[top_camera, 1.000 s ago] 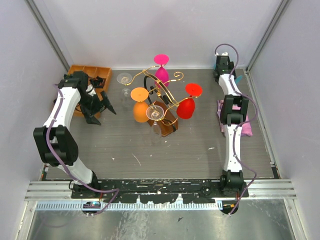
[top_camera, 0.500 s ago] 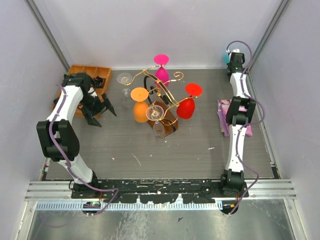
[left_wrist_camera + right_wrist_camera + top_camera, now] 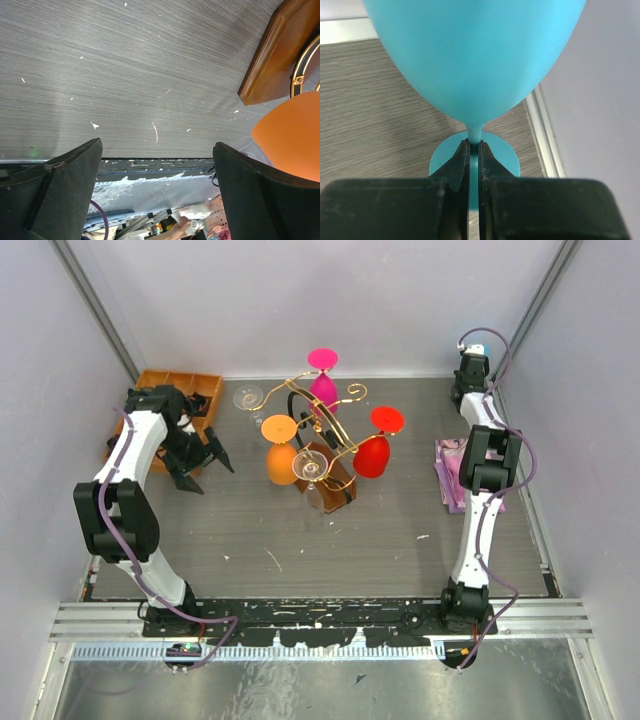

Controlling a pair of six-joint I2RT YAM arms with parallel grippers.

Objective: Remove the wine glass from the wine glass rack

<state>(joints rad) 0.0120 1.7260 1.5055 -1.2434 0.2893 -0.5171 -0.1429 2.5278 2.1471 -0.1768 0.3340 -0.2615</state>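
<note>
Placing, far right | right gripper (image 3: 474,150) clamps wine glass (image 3: 475,55) stem (upright) | left gripper (image 3: 157,167) spread, empty | next: lower, release

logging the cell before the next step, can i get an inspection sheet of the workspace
surface: grey wood-grain table, white flecks
job's things: rack mid table with orange glass, red glass, pink glass and two clear glasses; blue glass off it, at the far right corner
clutter: tray far left; pink pad at right
grippers: left gripper open over bare table; right gripper shut on the blue glass's stem
cables: purple cables along both arms
surroundings: grey walls, metal rail at the near edge
</note>
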